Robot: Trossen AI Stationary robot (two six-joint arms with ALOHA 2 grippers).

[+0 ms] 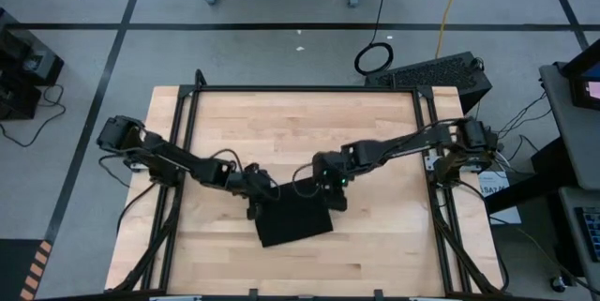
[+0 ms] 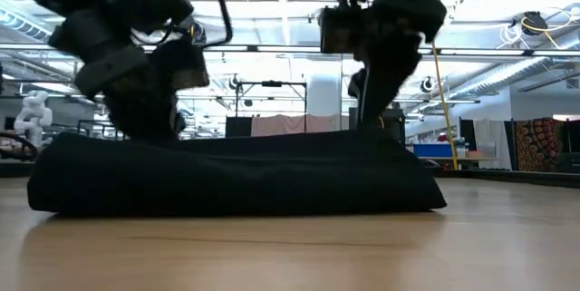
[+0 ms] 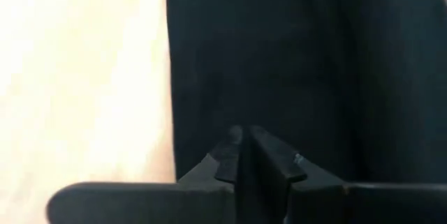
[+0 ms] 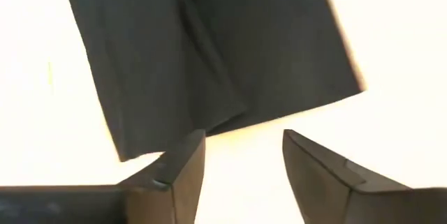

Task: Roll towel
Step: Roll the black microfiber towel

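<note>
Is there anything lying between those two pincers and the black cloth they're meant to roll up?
Nothing visible. The towel lies alone on the wooden table. The left pincer is shut at the cloth's far edge, and the right pincer is open just beyond that same edge, with only bare wood between.

A light wooden butcher-block bench (image 1: 281, 123) stands inside a black metal frame (image 1: 300, 88) on a grey floor marked with black tape lines (image 1: 281, 26). Beyond the bench's far right corner sits a black perforated computer case (image 1: 441, 71), with a coiled black cable (image 1: 374, 57) and a yellow cable (image 1: 453, 1) beside it.
</note>
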